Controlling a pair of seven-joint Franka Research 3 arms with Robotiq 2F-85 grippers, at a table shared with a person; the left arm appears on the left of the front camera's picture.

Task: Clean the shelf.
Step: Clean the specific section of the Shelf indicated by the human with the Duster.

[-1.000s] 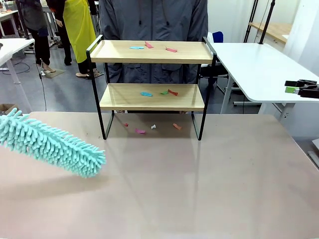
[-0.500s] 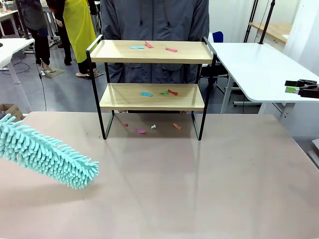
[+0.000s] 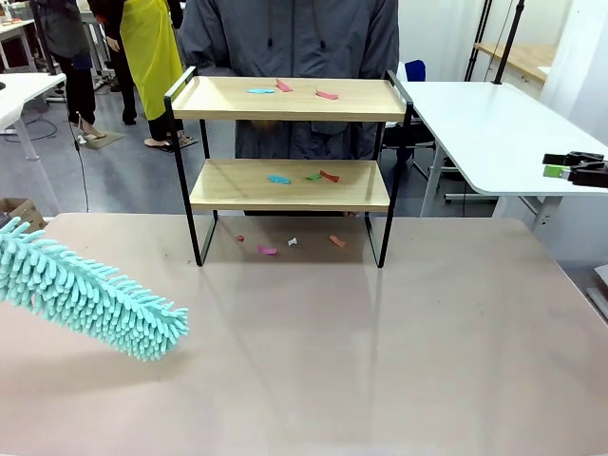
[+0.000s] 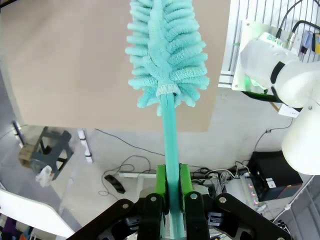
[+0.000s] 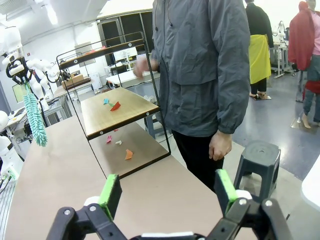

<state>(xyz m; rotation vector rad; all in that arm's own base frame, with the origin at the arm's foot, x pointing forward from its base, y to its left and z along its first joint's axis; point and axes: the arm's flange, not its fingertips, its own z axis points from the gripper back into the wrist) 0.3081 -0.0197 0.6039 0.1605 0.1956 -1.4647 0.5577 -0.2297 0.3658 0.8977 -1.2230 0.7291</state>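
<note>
The shelf (image 3: 290, 185) stands at the far middle of the table, two wooden boards in a black frame. Small coloured paper scraps (image 3: 285, 88) lie on its top board, more on the lower board and on the table beneath it. A teal fluffy duster (image 3: 90, 294) hovers low over the table's left side. My left gripper (image 4: 172, 185) is shut on the duster's handle. At the far right my right gripper (image 3: 551, 165) hangs open and holds nothing. In the right wrist view it (image 5: 167, 192) looks along the shelf (image 5: 115, 112) from the side, with the duster (image 5: 35, 115) beyond.
A person in a grey jacket (image 3: 294, 38) stands right behind the shelf, one hand (image 5: 220, 147) hanging down. A white table (image 3: 484, 123) adjoins on the right, with a grey stool (image 5: 257, 155) near it. The beige table top (image 3: 380, 351) lies bare in front of the shelf.
The duster has drifted a little to the left and lower over the table, then held still. The right gripper has not moved.
</note>
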